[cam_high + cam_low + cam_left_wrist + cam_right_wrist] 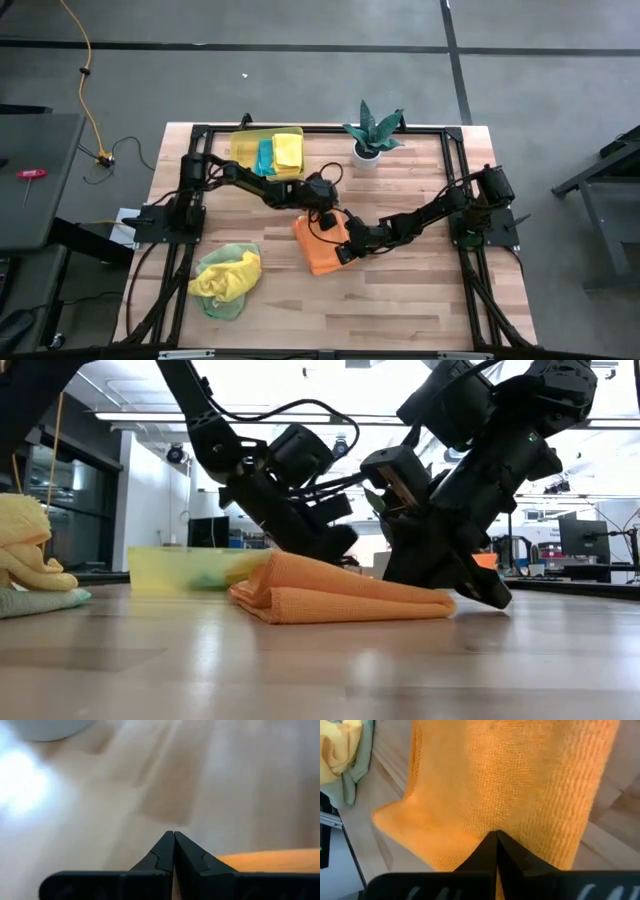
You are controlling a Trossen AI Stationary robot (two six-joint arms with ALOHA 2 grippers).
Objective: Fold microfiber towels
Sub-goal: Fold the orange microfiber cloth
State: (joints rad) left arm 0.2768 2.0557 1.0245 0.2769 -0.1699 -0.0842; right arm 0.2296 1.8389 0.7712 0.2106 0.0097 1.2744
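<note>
Your right hand (345, 252), fingers pressed together, rests on the orange towel's (318, 250) 3 o'clock edge at the counter's (400, 300) centre. Your left hand (328, 215), also pinched closed and empty, sits at the towel's 12 o'clock.

Orange towel (318, 250) lies folded flat at table centre. Yellow and green towels (226, 280) lie crumpled together near the left front. Teal and yellow towels (279, 153) sit in the bin.

The wooden table (400, 300) carries an orange towel (318, 250), a yellow-green towel heap (226, 278), a yellow bin (247, 146) and a potted plant (372, 132)
</note>
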